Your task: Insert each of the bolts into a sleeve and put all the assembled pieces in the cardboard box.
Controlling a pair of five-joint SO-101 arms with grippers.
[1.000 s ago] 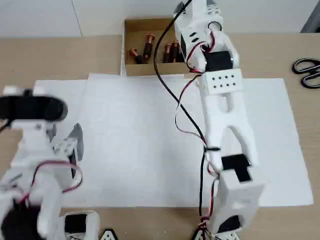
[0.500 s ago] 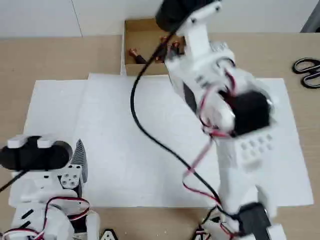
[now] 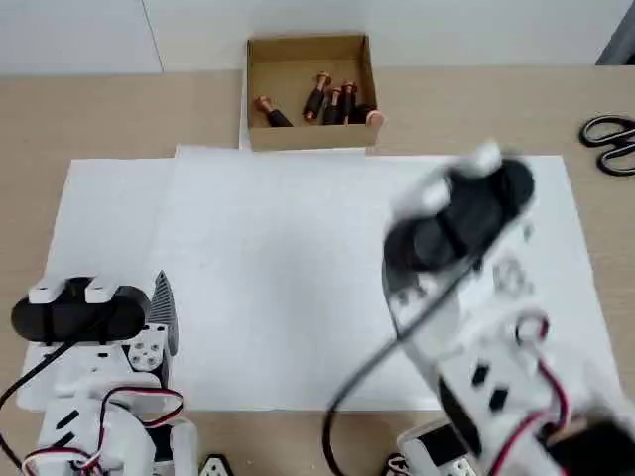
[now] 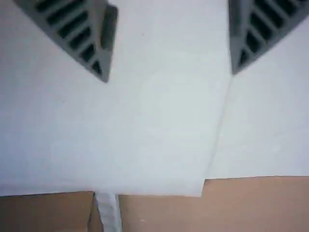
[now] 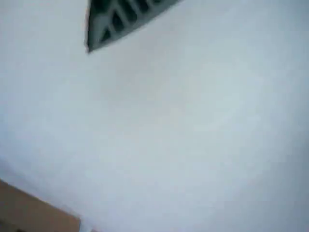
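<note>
R arm now back from cardboard box, over white sheet

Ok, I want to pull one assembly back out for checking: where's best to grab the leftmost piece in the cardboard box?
Probably the dark sleeve of the leftmost piece, from straight above, jaws closing across its length. It lies flat and slanted on the floor of the cardboard box, apart from the other pieces, and the walls would likely block a sideways approach.

Right arm blurred; scissors cut by edge; pieces in cardboard box indistinct.
</note>
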